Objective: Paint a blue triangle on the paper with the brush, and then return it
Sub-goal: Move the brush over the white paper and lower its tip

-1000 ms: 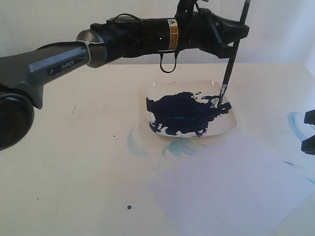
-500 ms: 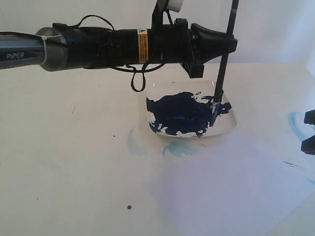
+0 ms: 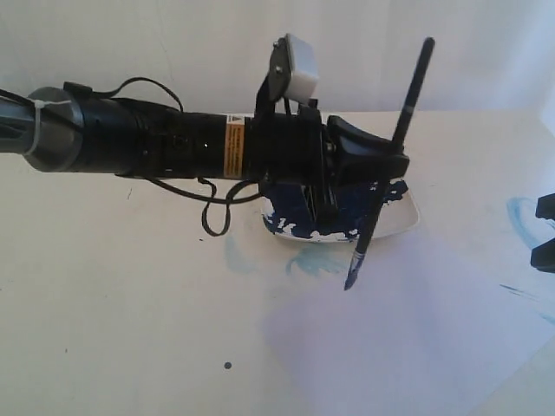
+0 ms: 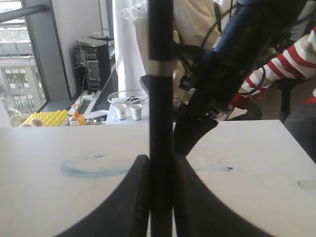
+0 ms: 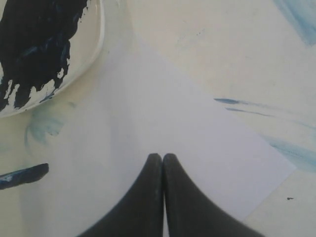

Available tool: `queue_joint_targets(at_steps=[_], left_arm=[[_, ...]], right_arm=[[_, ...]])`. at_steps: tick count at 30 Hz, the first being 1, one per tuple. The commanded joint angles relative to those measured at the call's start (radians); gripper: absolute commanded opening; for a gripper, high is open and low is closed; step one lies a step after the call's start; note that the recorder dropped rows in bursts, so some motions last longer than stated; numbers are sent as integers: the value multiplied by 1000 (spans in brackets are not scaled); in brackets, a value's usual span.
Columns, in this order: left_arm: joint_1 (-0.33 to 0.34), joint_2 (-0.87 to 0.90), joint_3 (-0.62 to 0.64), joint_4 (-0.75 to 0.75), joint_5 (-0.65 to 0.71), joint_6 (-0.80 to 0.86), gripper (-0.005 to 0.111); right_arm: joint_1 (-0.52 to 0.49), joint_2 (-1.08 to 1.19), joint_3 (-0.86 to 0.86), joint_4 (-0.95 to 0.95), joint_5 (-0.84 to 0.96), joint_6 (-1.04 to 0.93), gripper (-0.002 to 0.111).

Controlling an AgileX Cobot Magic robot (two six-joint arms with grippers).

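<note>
- My left fingers [image 3: 368,154], pinching the brush [image 3: 369,225], have swung off the plate [image 3: 408,221]; the loaded tip now hangs by the paper's [image 3: 390,347] edge.
- No triangle painted yet.
- Right fingers [image 5: 153,197] are pressed together, empty.

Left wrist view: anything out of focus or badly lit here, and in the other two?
Left wrist view: the brush sits close to the lens and reads as a soft dark bar, the room behind sharper. Exterior view: flat, washed light, so the paper barely separates from the table. Right wrist view: the right pincer is a dark, featureless silhouette.
</note>
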Motion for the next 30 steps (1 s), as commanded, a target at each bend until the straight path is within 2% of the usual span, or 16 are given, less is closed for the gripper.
queue_joint_targets(at_steps=[1,5,10,20,24,30], left_arm=[[-58,-8,18,-101,-15,142,0],[-66,29,18,-245,-15,174,0],[-66,71,16,-299,-15,202,0],[-66,147,-146,-238,-15,121,0],[-66,159,-161,-229,-15,100,0],[-66,159,-161,-125,-15,81,0]], right_arm=[[-6,2,-4,4,-5,-4,0],[-6,2,-4,4,-5,-4,0],[-6,2,-4,4,-14,-4,0],[-6,2,-4,10,-71,2,0],[-6,2,-4,10,-71,4,0],[-6,2,-4,23,-73,6,0]])
